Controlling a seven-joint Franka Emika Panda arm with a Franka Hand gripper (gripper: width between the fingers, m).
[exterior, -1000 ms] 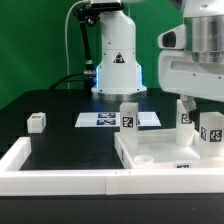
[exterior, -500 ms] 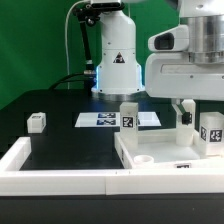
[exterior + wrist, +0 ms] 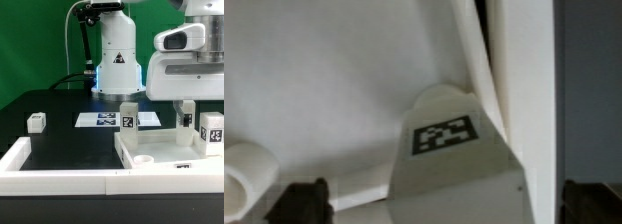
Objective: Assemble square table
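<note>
The white square tabletop point(image 3: 165, 152) lies at the exterior view's right, inside the rim wall. Three white tagged legs stand on it: one at its far left corner point(image 3: 129, 115), one at the far right point(image 3: 212, 128), and one point(image 3: 185, 120) under my gripper point(image 3: 185, 108). A fourth leg point(image 3: 37, 122) sits loose on the black table at the left. In the wrist view my gripper point(image 3: 448, 205) is open. Its dark fingertips point(image 3: 304, 200) stand on either side of the tagged leg point(image 3: 446, 135), with gaps showing on both sides.
The marker board point(image 3: 103, 119) lies flat behind the tabletop, in front of the robot base point(image 3: 115, 60). The long white rim wall point(image 3: 60, 176) runs along the front and turns back at the left. A round socket point(image 3: 147, 158) shows in the tabletop's near left corner.
My wrist has turned in place above the leg. The legs and the tabletop have not moved.
</note>
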